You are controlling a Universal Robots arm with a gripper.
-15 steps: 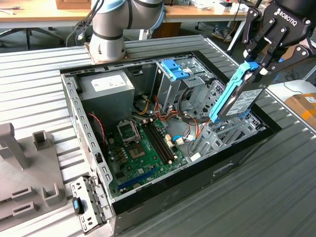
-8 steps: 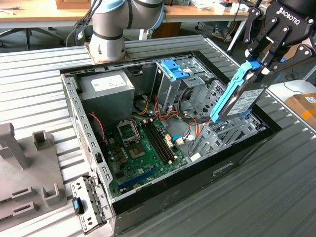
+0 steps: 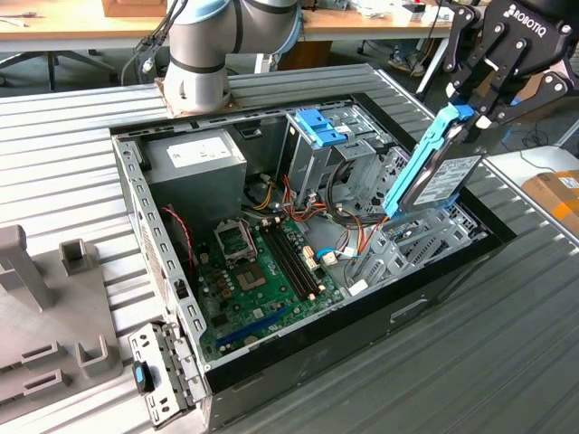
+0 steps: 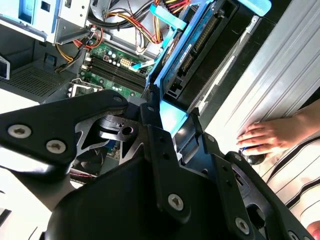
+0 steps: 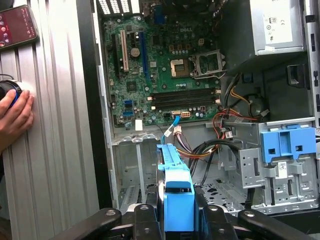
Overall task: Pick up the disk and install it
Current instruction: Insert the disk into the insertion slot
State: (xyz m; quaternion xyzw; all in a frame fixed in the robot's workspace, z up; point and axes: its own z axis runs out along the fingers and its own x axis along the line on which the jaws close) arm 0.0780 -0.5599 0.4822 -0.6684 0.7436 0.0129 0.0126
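Note:
The disk [image 3: 441,183], a grey drive with a white label in a bright blue carrier frame, hangs upright and tilted over the open computer case [image 3: 131,194], at the end on the exterior view's right. My gripper [image 3: 470,113] is shut on the carrier's upper blue end. The disk's lower edge sits just above the empty metal drive bay [image 3: 407,246]. In the second wrist view the disk [image 4: 200,55] runs away from the gripper [image 4: 170,120] toward the case. In the first wrist view the blue carrier [image 5: 175,180] stands edge-on between the fingers [image 5: 145,217].
Inside the case lie the motherboard [image 3: 262,271], a grey power-supply box [image 3: 194,158], coloured cables and a tall cage with a blue latch [image 3: 318,127]. A person's hand [image 5: 15,112] rests on the ribbed table by the case. A grey fixture [image 3: 36,298] stands at the exterior view's left.

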